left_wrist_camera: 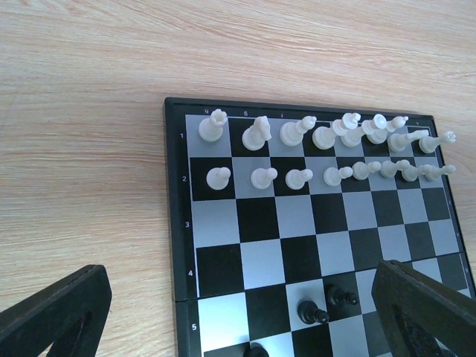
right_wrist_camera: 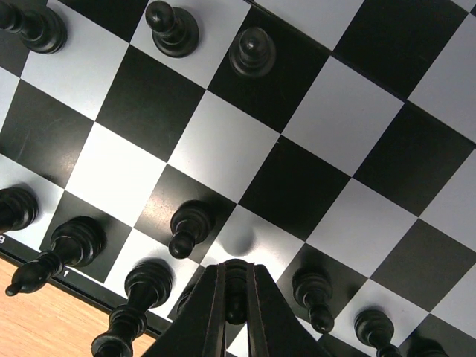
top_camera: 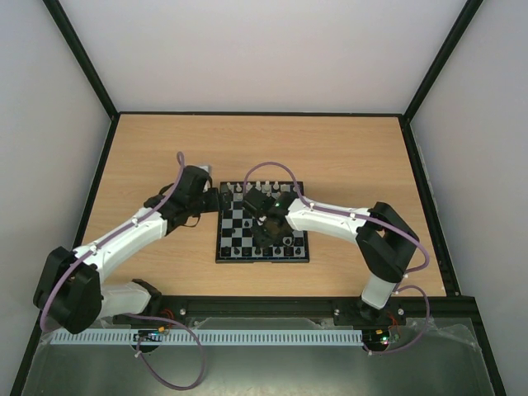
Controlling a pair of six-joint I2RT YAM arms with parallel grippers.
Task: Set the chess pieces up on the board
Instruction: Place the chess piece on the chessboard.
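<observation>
The board (top_camera: pixel 262 261) lies mid-table. Cream-white chess pieces (top_camera: pixel 264 187) fill its two far rows, seen close in the left wrist view (left_wrist_camera: pixel 297 135). Black chess pieces (top_camera: pixel 266 247) stand along the near rows. My right gripper (top_camera: pixel 258 205) hangs over the board's middle, shut on a black pawn (right_wrist_camera: pixel 236 294) held above a pale square where its shadow falls. Black pawns (right_wrist_camera: pixel 187 224) and taller black pieces (right_wrist_camera: pixel 68 247) stand around it. My left gripper (top_camera: pixel 216 200) is open and empty at the board's left edge, its fingers (left_wrist_camera: pixel 56 316) wide apart over the board (left_wrist_camera: pixel 172 223).
Loose black pawns (left_wrist_camera: pixel 312 311) stand on mid-board squares, also seen in the right wrist view (right_wrist_camera: pixel 172 28). The wooden table (top_camera: pixel 165 157) is walled by a black frame. Both arms reach in from the near edge, their forearms flanking the board.
</observation>
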